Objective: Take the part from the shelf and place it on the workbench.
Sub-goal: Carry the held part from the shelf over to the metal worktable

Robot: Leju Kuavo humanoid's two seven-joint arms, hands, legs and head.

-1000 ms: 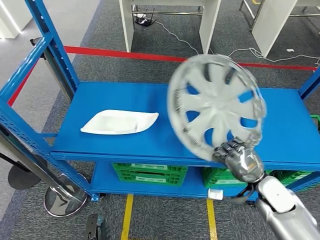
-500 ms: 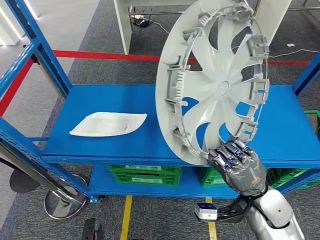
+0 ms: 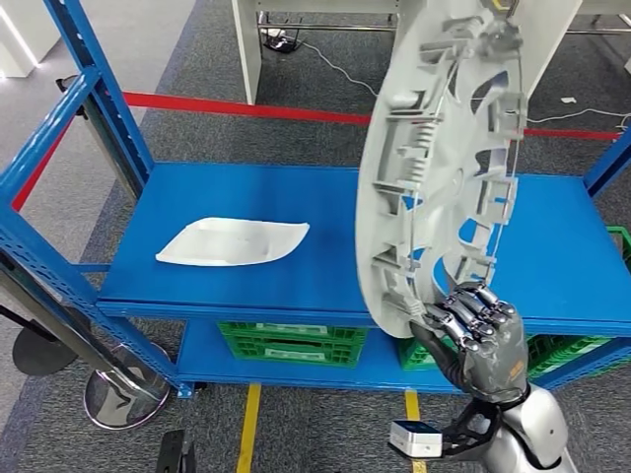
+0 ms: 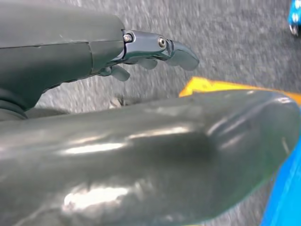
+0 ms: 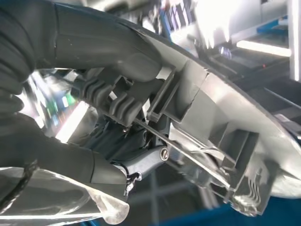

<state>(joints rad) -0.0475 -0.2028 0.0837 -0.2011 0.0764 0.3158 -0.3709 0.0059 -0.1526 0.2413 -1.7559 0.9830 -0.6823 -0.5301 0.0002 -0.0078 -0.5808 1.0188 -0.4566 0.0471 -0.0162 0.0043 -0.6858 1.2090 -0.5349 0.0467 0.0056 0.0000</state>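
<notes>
A large silver-white wheel cover [image 3: 439, 168] stands nearly on edge in the air above the blue shelf's [image 3: 245, 212] top deck, its ribbed back side turned toward me. My right hand [image 3: 480, 340] grips it by the lower rim in front of the shelf's front edge. The right wrist view shows the thumb [image 5: 106, 49] pressed over the rim's clips [image 5: 167, 96] and the wheel cover [image 5: 220, 122] running away from the hand. My left hand [image 4: 156, 47] hangs over grey carpet with its fingers out straight, holding nothing.
A flat white plastic panel [image 3: 235, 241] lies on the deck's left half. Green crates [image 3: 294, 340] sit on the lower level. Blue uprights [image 3: 97, 99] frame the left side. White bench legs [image 3: 249, 44], cables and a red floor line [image 3: 245, 108] lie beyond the shelf.
The wheel cover has been turned from face-on to nearly edge-on, rising higher in my right hand. The whole view also shifted slightly.
</notes>
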